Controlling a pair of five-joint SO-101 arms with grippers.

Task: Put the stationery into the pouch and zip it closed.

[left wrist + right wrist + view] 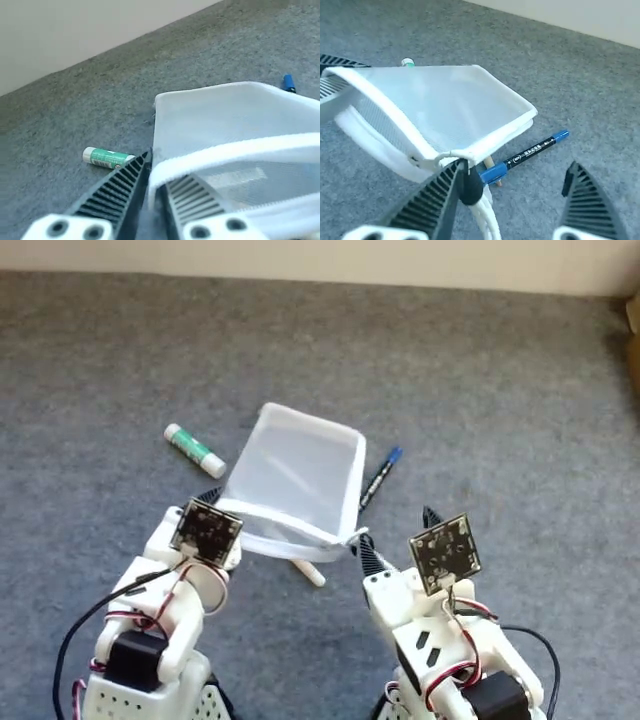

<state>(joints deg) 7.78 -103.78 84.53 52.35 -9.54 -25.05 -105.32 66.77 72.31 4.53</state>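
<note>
A white mesh pouch, flat and rectangular, is held up over the grey carpet between the claws, its mouth facing them. Its contents cannot be made out. The left claw is clenching the pouch's banded rim at one corner. The right claw is standing released, one finger touching the zip cord at the other corner. A black pen, blue-tipped, is lying just beyond the right claw, its long axis pointing away. A cylindrical green-and-white glue stick is resting beyond the left claw, apart from the pouch.
</note>
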